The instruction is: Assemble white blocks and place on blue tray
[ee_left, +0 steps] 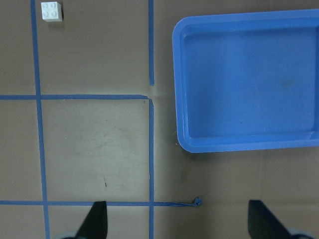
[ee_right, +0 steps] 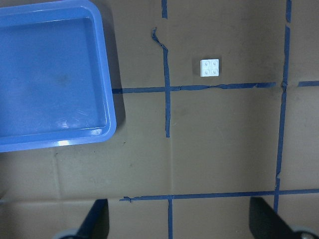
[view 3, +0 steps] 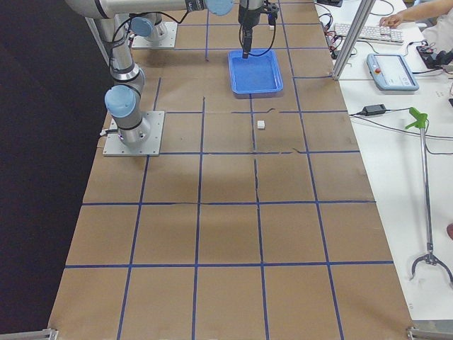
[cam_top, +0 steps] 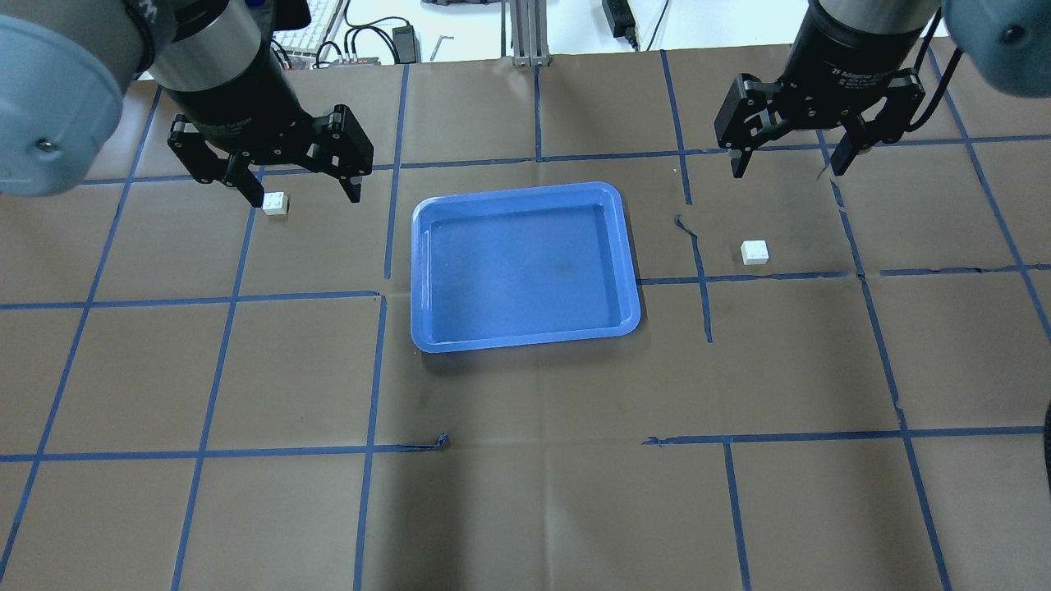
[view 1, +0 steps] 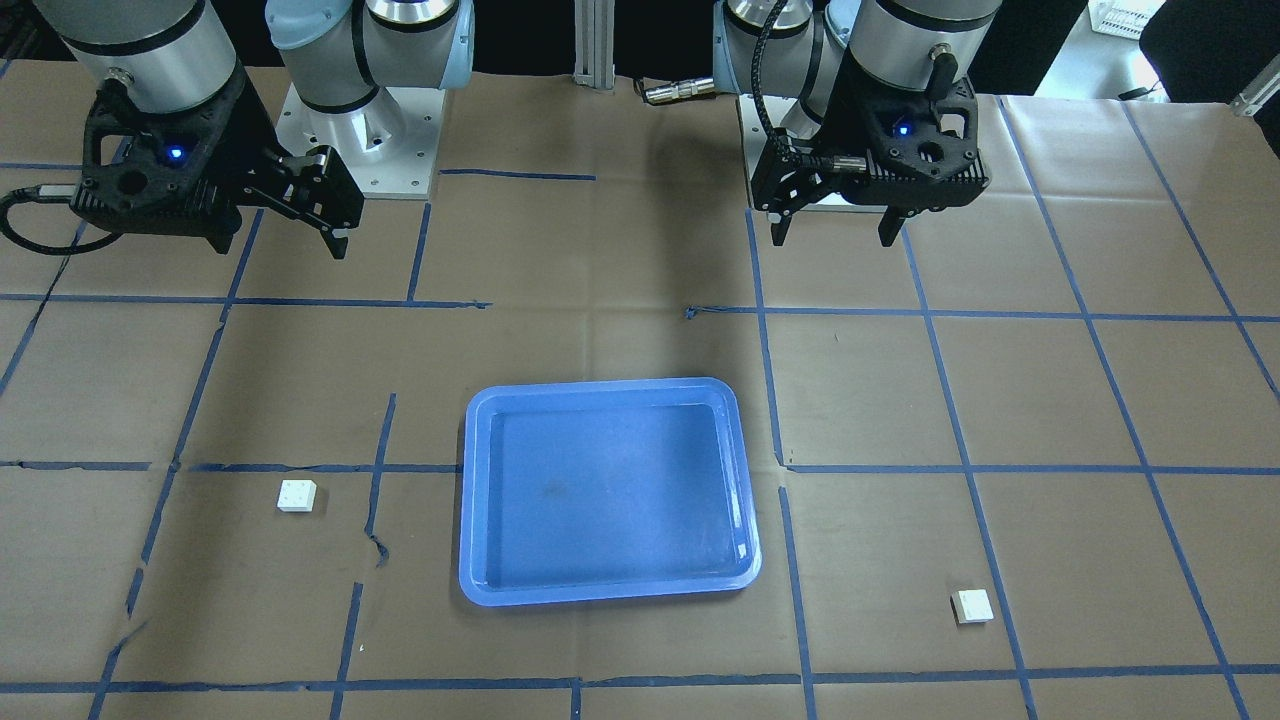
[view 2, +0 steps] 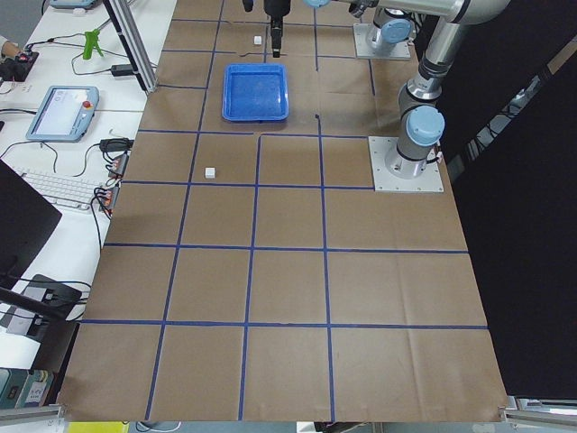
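Observation:
The blue tray [cam_top: 525, 264] lies empty at the table's middle; it also shows in the front view [view 1: 605, 490]. One white block [cam_top: 276, 203] lies on the table left of the tray, also in the front view [view 1: 972, 606] and at the top left of the left wrist view [ee_left: 52, 11]. The other white block [cam_top: 754, 252] lies right of the tray, also in the front view [view 1: 297, 495] and the right wrist view [ee_right: 210, 67]. My left gripper [cam_top: 301, 193] and right gripper [cam_top: 787, 171] both hang open and empty, high above the table.
The table is covered in brown paper with a grid of blue tape lines [cam_top: 374, 369]. The arm bases [view 1: 360, 130] stand at the robot's edge. A keyboard and cables [cam_top: 328, 37] lie beyond the far edge.

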### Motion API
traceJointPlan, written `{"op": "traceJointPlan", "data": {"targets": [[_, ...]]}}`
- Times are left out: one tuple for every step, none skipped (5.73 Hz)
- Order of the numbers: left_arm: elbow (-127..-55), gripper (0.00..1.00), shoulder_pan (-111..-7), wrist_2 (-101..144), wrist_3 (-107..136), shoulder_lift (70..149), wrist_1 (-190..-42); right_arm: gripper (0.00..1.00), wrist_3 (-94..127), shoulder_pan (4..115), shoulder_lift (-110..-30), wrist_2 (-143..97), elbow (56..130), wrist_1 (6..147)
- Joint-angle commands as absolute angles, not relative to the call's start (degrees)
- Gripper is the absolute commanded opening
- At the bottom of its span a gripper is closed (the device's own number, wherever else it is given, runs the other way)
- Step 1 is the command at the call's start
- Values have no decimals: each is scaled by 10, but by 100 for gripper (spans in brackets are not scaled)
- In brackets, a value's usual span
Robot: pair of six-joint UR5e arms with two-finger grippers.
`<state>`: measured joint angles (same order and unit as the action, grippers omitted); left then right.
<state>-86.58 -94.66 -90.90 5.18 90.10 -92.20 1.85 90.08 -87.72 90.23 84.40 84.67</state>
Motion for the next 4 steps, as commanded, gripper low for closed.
{"op": "traceJointPlan", "data": {"targets": [[-866,99,-947,-909,51,900,-922,100,15,902,-879,903,844,845],[-862,99,-947,-907,55,903,-921,100,10,903,-880,901,844,841],[-861,99,-943,-908,53,900,-922,100,-10,904,-881,901,844,841],[-868,99,-917,-909,48,901,-921,100,-92,904,-880,901,844,841]]}}
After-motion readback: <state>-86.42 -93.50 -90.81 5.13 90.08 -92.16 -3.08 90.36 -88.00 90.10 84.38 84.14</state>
